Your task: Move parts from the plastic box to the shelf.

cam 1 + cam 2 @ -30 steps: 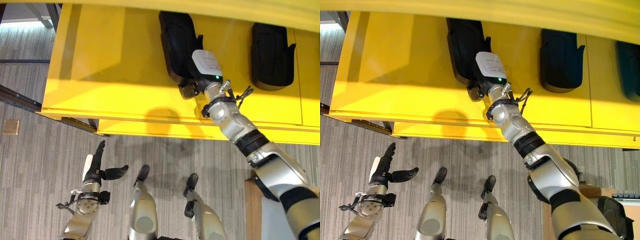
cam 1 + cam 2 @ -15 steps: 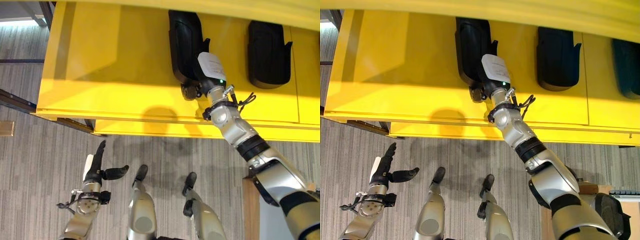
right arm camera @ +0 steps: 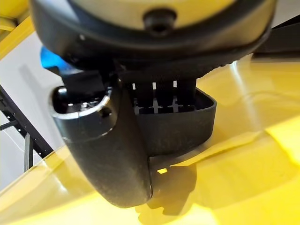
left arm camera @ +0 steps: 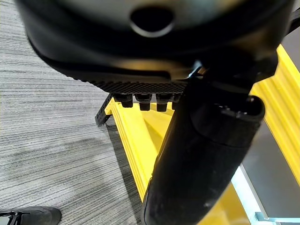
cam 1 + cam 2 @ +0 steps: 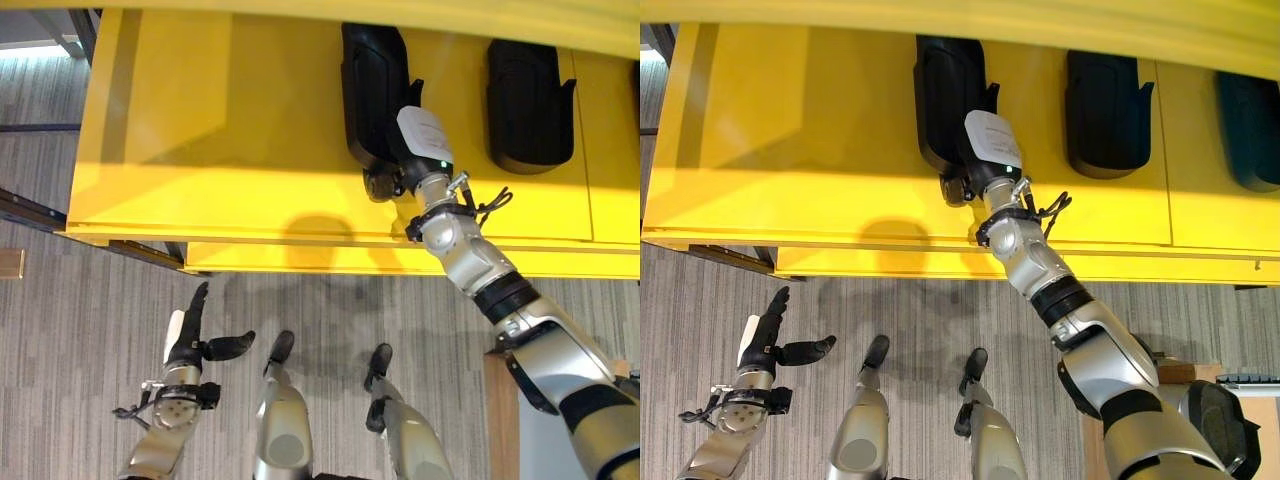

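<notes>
A long black part (image 5: 368, 90) lies on the yellow shelf (image 5: 220, 130), end-on to me. My right hand (image 5: 408, 165) reaches up from the lower right and is shut on the part's near end. In the right wrist view its fingers (image 3: 157, 96) hook over the black part's rim (image 3: 204, 115) and the thumb lies outside the wall. My left hand (image 5: 188, 338) hangs low at the left above the carpet, open and holding nothing. Its thumb (image 4: 206, 154) sticks out in the left wrist view.
A second black part (image 5: 527, 100) lies on the shelf to the right of the first, and a darker third one (image 5: 1248, 125) further right. The shelf's left half is bare. A wooden edge (image 5: 497, 400) stands at the lower right. Grey carpet lies below the shelf's front lip.
My right hand has moved the black part to the right, closer to the second part, and a little nearer the shelf's front edge. The camera shifted slightly. The left hand stayed still.
</notes>
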Motion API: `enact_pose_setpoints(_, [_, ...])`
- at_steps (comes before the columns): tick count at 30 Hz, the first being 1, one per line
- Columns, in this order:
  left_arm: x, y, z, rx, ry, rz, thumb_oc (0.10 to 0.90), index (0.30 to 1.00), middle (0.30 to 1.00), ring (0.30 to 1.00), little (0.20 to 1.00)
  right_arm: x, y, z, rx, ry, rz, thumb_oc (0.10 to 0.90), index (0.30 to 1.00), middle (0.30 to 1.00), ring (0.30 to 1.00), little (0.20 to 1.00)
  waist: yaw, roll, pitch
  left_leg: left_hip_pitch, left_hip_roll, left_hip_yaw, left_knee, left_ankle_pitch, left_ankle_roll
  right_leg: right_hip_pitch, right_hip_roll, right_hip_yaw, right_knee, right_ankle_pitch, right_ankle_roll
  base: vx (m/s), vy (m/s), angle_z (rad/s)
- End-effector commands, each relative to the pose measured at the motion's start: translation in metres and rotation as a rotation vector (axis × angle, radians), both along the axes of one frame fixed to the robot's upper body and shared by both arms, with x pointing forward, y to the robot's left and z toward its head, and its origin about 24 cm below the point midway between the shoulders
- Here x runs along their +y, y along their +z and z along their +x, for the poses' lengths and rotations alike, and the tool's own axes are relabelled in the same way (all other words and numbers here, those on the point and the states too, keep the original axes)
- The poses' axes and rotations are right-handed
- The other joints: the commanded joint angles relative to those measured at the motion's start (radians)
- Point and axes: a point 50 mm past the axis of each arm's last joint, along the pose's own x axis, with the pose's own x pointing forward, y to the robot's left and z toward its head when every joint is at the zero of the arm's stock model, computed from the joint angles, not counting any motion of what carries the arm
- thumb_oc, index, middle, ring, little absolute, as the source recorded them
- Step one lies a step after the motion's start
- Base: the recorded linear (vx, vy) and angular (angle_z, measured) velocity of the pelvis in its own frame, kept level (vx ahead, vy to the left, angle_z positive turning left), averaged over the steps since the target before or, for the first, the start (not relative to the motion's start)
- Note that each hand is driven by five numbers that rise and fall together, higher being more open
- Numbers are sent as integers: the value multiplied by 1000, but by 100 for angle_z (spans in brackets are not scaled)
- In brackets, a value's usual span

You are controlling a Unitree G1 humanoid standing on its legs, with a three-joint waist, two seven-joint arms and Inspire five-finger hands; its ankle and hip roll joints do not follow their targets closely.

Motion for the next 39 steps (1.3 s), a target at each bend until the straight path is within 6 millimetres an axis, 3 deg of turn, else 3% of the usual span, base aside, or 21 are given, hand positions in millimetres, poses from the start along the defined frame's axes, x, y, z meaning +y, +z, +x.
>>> enact_pose_setpoints(1, [14, 22, -3, -110, 20, 59, 900, 1000, 1000, 1000, 1000, 12, 49, -11, -183, 71, -33, 900, 1000, 1000, 1000, 1000, -2, -47, -39, 42, -7, 30, -64, 42, 89, -1, -125, 66, 128, -81, 100, 0, 0, 0])
enact_pose_setpoints(10, [18, 22, -4, -110, 50, 68, 900, 1000, 1000, 1000, 1000, 31, 78, -34, -322, 194, -43, 900, 1000, 1000, 1000, 1000, -4, -63, -44, 49, -6, 36, -63, 35, 89, -2, -122, 70, 133, -86, 100, 0, 0, 0])
enact_pose_setpoints(14, [19, 23, -4, -112, 61, 75, 900, 1000, 1000, 1000, 1000, 43, 96, -54, -428, 279, -42, 900, 1000, 1000, 1000, 1000, -9, -70, -47, 51, -2, 42, -64, 33, 88, -4, -121, 72, 135, -89, 99, 0, 0, 0])
enact_pose_setpoints(20, [19, 23, -6, -110, 77, 84, 900, 1000, 1000, 1000, 1000, 49, 108, -75, -516, 351, -22, 900, 1000, 1000, 1000, 1000, -18, -78, -52, 58, 0, 50, -62, 28, 89, -4, -117, 77, 140, -93, 99, 0, 0, 0])
enact_pose_setpoints(39, [18, 17, -11, -82, 96, 99, 900, 1000, 1000, 1000, 1000, 30, 100, -103, -572, 415, 57, 900, 1000, 1000, 1000, 1000, -52, -99, -80, 84, 6, 74, -58, 17, 94, -9, -108, 102, 147, -90, 102, 0, -2, -5])
